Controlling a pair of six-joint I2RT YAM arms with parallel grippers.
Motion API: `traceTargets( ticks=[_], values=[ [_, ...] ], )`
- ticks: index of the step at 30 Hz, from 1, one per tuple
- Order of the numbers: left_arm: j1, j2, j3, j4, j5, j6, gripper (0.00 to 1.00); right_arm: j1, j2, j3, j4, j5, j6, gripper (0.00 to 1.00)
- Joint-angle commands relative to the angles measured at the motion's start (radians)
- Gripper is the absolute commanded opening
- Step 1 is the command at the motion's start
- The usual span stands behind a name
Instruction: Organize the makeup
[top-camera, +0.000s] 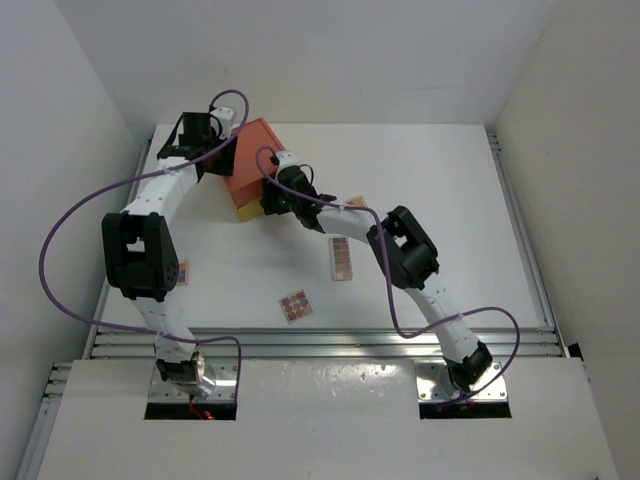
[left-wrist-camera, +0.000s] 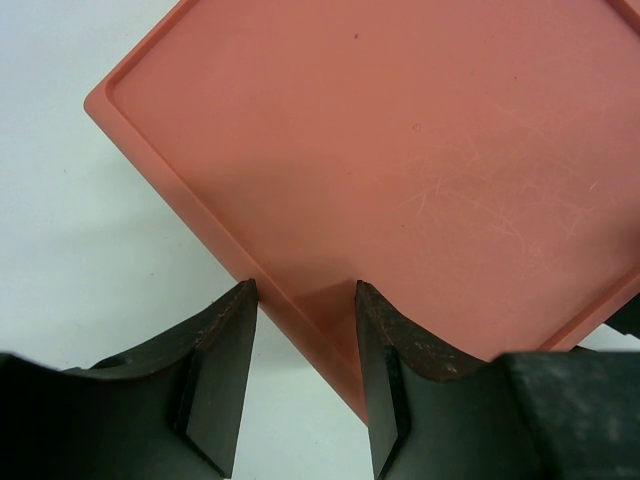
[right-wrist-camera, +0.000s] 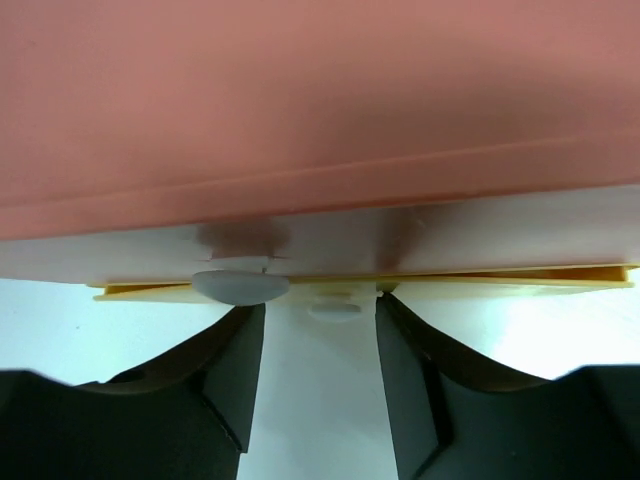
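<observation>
**Left gripper (left-wrist-camera: 303, 295).** The fingers (left-wrist-camera: 225, 380) stand about half apart, astride the raised rim of the orange box (left-wrist-camera: 400, 150). One tip lies at the outer edge of the rim and the other over the flat top. I cannot tell whether they press on the box or only stand over it. In the overhead view this gripper (top-camera: 212, 150) sits at the left edge of the box (top-camera: 255, 160), in the upper left of the frame.

**Right gripper (right-wrist-camera: 321, 305).** The fingers (right-wrist-camera: 230, 370) stand about half apart and hold nothing. They face the pale front of the box (right-wrist-camera: 320, 100), just below a thin yellow drawer edge (right-wrist-camera: 500, 278). A grey knob (right-wrist-camera: 240, 285) sits just above the left-hand fingertip. A paler knob-like shape (right-wrist-camera: 335, 305) lies in the gap between the tips, touching neither. Overhead, this gripper (top-camera: 272, 200) is at the near side of the box, left of centre.

**Makeup.** All visible pieces lie on the white table (top-camera: 450, 180), outside the box.
- A long eyeshadow palette (top-camera: 343, 258) lies near the centre of the frame, just beside the right arm's elbow.
- A small square palette (top-camera: 295, 306) lies below it and to the left, apart from both arms.
- A third palette (top-camera: 183, 272) shows at the left, partly hidden behind the left arm's elbow.

Brushes and pencils cannot be made out.
</observation>
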Motion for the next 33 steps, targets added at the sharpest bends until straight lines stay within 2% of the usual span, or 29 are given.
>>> traceTargets(
  ticks=[1, 13, 15, 16, 18, 28, 29, 33],
  values=[
    [-0.009, 0.048, -0.004, -0.091, 0.050, -0.012, 0.48, 0.006, 0.036, 0.062, 0.012, 0.011, -0.014, 0.48],
    [0.000, 0.048, 0.005, -0.100, 0.050, -0.012, 0.48, 0.007, 0.048, 0.091, 0.018, 0.057, -0.046, 0.33],
    [0.000, 0.048, 0.005, -0.100, 0.050, -0.012, 0.48, 0.007, 0.043, 0.085, 0.021, 0.060, -0.055, 0.33],
    [0.000, 0.048, 0.005, -0.100, 0.050, -0.012, 0.48, 0.004, 0.040, 0.084, 0.029, 0.061, -0.060, 0.37],
    [0.000, 0.058, 0.005, -0.100, 0.050, -0.012, 0.48, 0.006, 0.037, 0.081, 0.034, 0.057, -0.065, 0.38],
    [0.009, 0.058, 0.014, -0.109, 0.050, -0.012, 0.48, 0.007, 0.017, 0.059, 0.058, 0.061, -0.109, 0.38],
    [0.009, 0.058, 0.014, -0.109, 0.050, -0.012, 0.48, 0.004, 0.017, 0.059, 0.058, 0.063, -0.112, 0.37],
    [0.009, 0.058, 0.014, -0.109, 0.050, -0.012, 0.48, 0.007, 0.020, 0.070, 0.061, 0.066, -0.140, 0.19]
  ],
)
